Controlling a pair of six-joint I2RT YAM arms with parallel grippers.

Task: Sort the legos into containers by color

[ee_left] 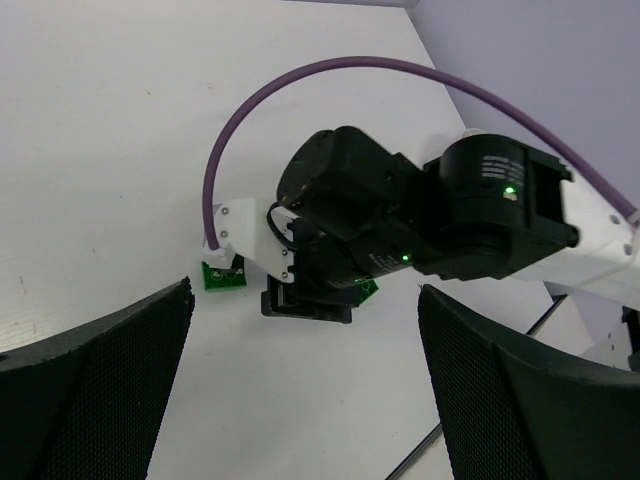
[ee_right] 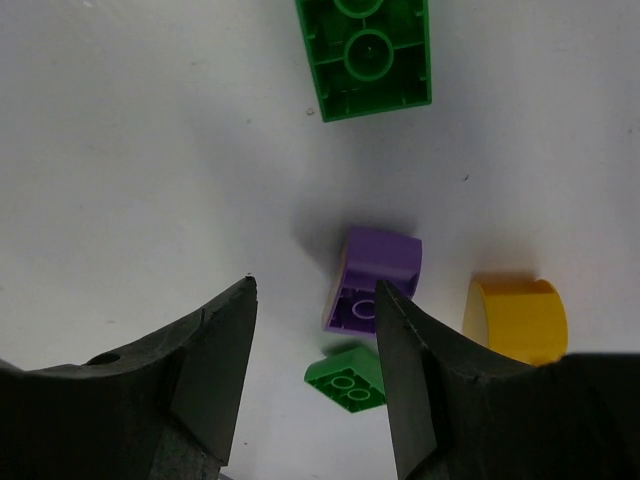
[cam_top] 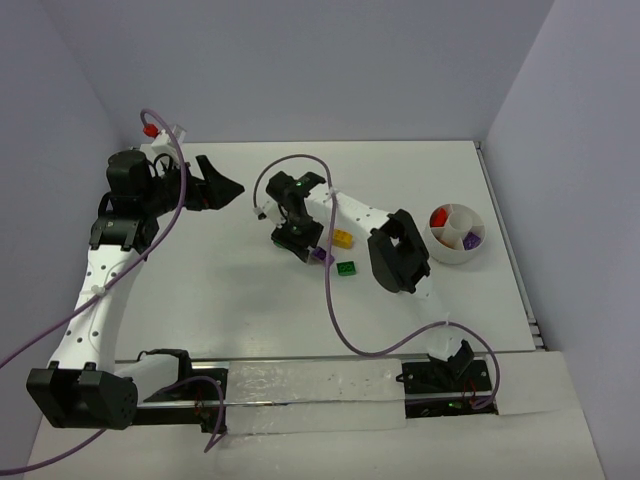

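Bent left arm (cam_top: pixel 95 290), jaws wide apart; extended right arm (cam_top: pixel 355 212), jaws part-open.

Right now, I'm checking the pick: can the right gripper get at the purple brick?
Probably yes: the right gripper hangs just above the purple brick, jaws apart, nothing covering it, though the brick sits off-centre.

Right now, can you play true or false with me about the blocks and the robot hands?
1. A purple block lies on the table close to the right gripper. True.
2. The white cup is empty. False: it has blocks in it, including a red block.
3. The left gripper is holding a block. False: it is wide open and holds nothing.
4. A yellow block lies on the table. True.
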